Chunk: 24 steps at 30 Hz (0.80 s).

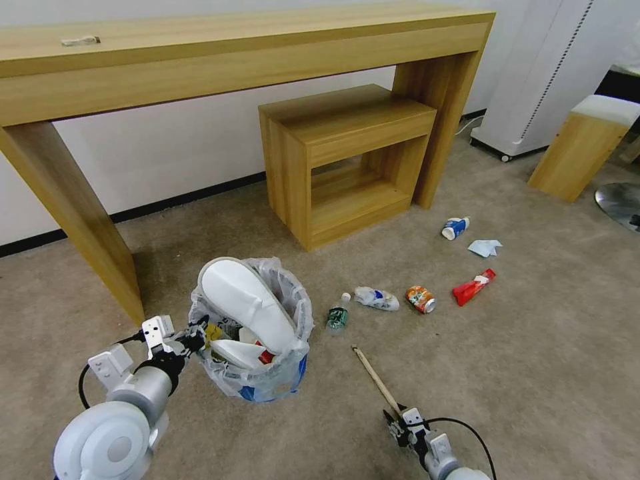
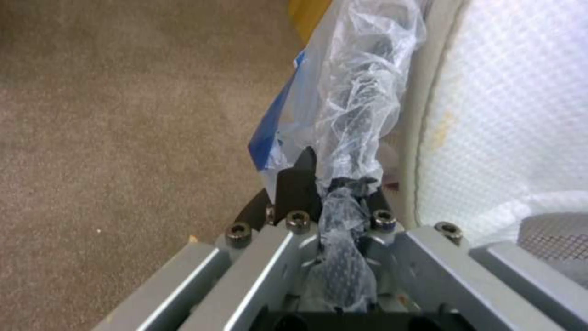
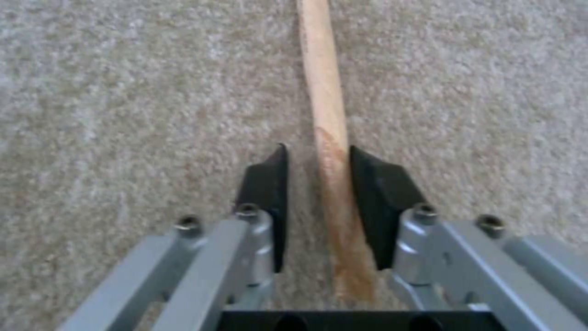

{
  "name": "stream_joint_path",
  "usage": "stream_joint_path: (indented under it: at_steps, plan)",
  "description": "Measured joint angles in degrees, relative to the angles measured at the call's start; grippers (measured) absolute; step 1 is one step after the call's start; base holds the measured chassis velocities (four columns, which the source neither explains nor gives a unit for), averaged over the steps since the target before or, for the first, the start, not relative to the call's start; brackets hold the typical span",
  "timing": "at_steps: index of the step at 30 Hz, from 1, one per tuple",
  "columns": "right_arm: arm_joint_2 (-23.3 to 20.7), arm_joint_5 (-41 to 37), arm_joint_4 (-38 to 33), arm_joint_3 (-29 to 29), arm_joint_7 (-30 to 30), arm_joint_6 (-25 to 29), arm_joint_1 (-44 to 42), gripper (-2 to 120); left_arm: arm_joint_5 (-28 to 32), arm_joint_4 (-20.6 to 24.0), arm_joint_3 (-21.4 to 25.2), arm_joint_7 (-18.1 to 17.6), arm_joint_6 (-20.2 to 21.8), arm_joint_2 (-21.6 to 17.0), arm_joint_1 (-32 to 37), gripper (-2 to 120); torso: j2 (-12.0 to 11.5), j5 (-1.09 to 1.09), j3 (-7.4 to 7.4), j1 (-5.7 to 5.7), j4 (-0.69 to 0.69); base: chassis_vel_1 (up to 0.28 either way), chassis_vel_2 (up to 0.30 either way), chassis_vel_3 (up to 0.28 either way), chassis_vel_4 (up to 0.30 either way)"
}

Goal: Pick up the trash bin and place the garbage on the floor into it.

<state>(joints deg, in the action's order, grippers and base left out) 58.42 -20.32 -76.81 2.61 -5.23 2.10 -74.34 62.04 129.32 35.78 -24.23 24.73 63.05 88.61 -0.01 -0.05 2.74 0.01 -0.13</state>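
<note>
The trash bin (image 1: 270,380), lined with a crinkly clear bag, sits on the beige carpet with two white slippers (image 1: 243,300) and a red-white carton in it. My left gripper (image 1: 197,337) (image 2: 334,179) is shut on the bin's bagged rim (image 2: 361,92). My right gripper (image 1: 399,420) (image 3: 319,151) is low on the carpet, open, straddling the near end of the wooden stick (image 1: 375,377) (image 3: 325,92); a gap shows on one side. Farther out lie a small bottle (image 1: 338,315), a crushed clear bottle (image 1: 377,298), a can (image 1: 421,299), a red wrapper (image 1: 474,287), a tissue (image 1: 485,248) and a blue-white cup (image 1: 455,228).
A long wooden console table (image 1: 233,60) spans the back, one leg (image 1: 80,213) just behind the bin. A smaller wooden table (image 1: 347,160) stands under it. At the right are a white wheeled unit (image 1: 547,80), a wooden stool (image 1: 583,147) and a metal disc (image 1: 620,203).
</note>
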Motion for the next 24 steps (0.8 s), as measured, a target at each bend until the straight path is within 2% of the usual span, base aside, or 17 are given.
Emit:
stream_joint_path:
  at_steps: [1,4,5,7,24]
  plan:
    - [-0.1,0.1,0.0,-0.1,0.0,0.1,-0.1,17,0.0,0.0,0.0,0.0,0.0,0.0,0.0,2,0.0,-0.01,0.0,0.0,-0.01,0.0,0.0,0.0,0.0]
    - [-0.1,0.2,-0.1,-0.2,0.0,0.1,-0.2,10,0.0,0.0,-0.1,0.0,0.0,0.0,0.0,2,0.0,0.0,0.0,0.0,-0.01,0.0,0.0,0.0,0.0]
    - [-0.2,0.2,-0.2,-0.3,0.0,0.2,-0.3,2,0.0,0.0,-0.1,-0.1,0.0,0.0,0.0,2,0.0,0.0,0.0,0.0,0.0,0.0,0.0,0.0,0.0]
    - [-0.2,0.2,-0.3,-0.3,0.0,0.2,-0.4,0,0.0,0.0,-0.1,-0.1,0.0,0.0,0.0,2,0.0,0.0,0.0,0.0,0.0,0.0,0.0,0.0,0.0]
    - [-0.3,0.2,-0.6,-0.7,0.6,1.7,-0.4,0,0.0,0.2,-0.2,-0.1,0.0,0.1,0.2,2,0.0,0.01,0.0,0.0,0.0,0.0,0.0,0.0,0.0]
